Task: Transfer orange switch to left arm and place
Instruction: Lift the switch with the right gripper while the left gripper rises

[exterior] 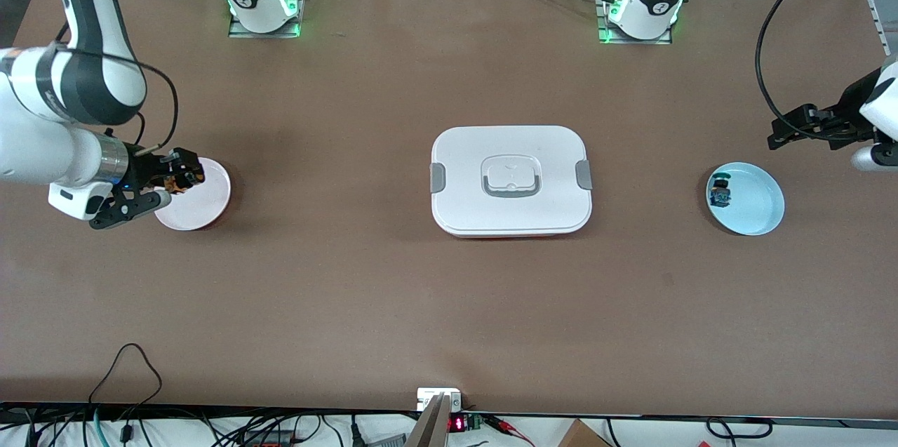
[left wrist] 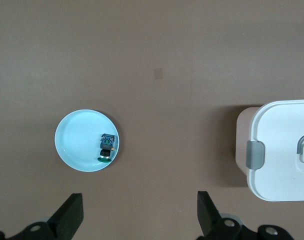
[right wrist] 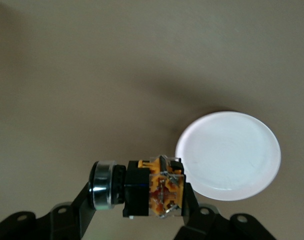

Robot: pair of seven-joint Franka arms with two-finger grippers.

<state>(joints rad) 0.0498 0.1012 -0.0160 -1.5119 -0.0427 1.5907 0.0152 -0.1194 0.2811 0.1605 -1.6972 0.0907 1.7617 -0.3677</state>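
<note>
The orange switch (right wrist: 152,187) is clamped in the right tool (exterior: 177,179), its black body and orange-brass end pinched between the two fingers, with a silver-rimmed cap sticking out to one side. Seen from the front camera, the right tool and the switch (exterior: 175,180) are up in the air over the edge of a small white plate (exterior: 200,196) that sits at the right arm's end of the surface (exterior: 351,292). In the right wrist view the white plate (right wrist: 232,155) shows beneath the switch, with nothing on it.

The box (exterior: 511,180) rests at the middle of the surface, lid on, grey clips at both short sides and a grey-rimmed handle recess on top. It lies well apart from both plates, between them.

At the left arm's end of the surface is a pale blue plate (exterior: 754,205) carrying a small blue-and-green switch (exterior: 720,192), which lies near the plate's rim on the side toward the box. The left tool (exterior: 789,128) hangs in the air over bare surface near that plate, a little farther from the front camera than the plate. Its fingers (left wrist: 67,217) stand wide apart and hold nothing; the left wrist view looks down past them at the blue plate (left wrist: 74,145), the blue-and-green switch (left wrist: 107,147) and one end of the box (left wrist: 282,150). The left arm is moving slowly.
</note>
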